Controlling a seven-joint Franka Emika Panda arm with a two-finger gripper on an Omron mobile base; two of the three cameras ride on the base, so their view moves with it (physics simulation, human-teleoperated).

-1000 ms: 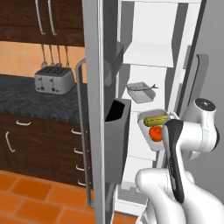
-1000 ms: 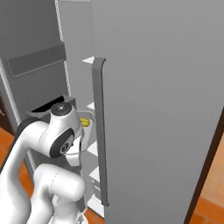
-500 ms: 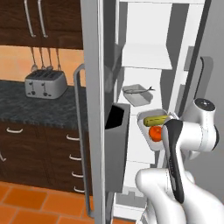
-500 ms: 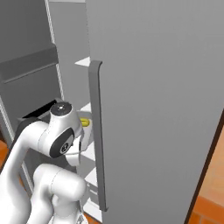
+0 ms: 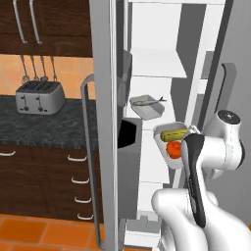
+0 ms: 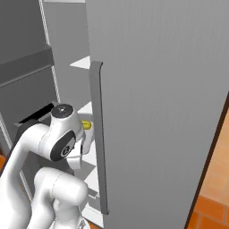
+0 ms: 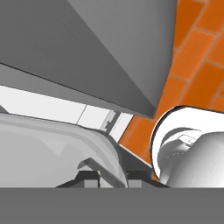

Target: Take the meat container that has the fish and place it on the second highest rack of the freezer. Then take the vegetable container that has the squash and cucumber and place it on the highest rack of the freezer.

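White plastic marks the vegetable container [image 5: 172, 145], which sits at the centre right of the left base view, carried in the air in front of the open freezer [image 5: 162, 63] with a yellow-green cucumber and an orange-red squash showing inside. In the hand view the gripper [image 7: 112, 175] is pinched narrow on the container's pale rim, its dark tips low in the frame. Just above and left of the carried box, the meat container [image 5: 147, 106] with the fish [image 5: 148, 102] lying across it rests on a freezer rack, so the first half of the job looks done, assuming that rack is the second highest. What remains, by my reading, is to lift the vegetable container higher and set it on the white shelf [image 5: 158, 62] near the top of the frame. At the left of the same view a silver toaster [image 5: 39, 96] stands on a dark speckled counter [image 5: 44, 128] above dark wood drawers, with utensils hanging on an orange wall. Orange floor tiles [image 5: 29, 234] fill the lower left corner, and the grey freezer door [image 6: 156, 89] fills the right of the right base view.
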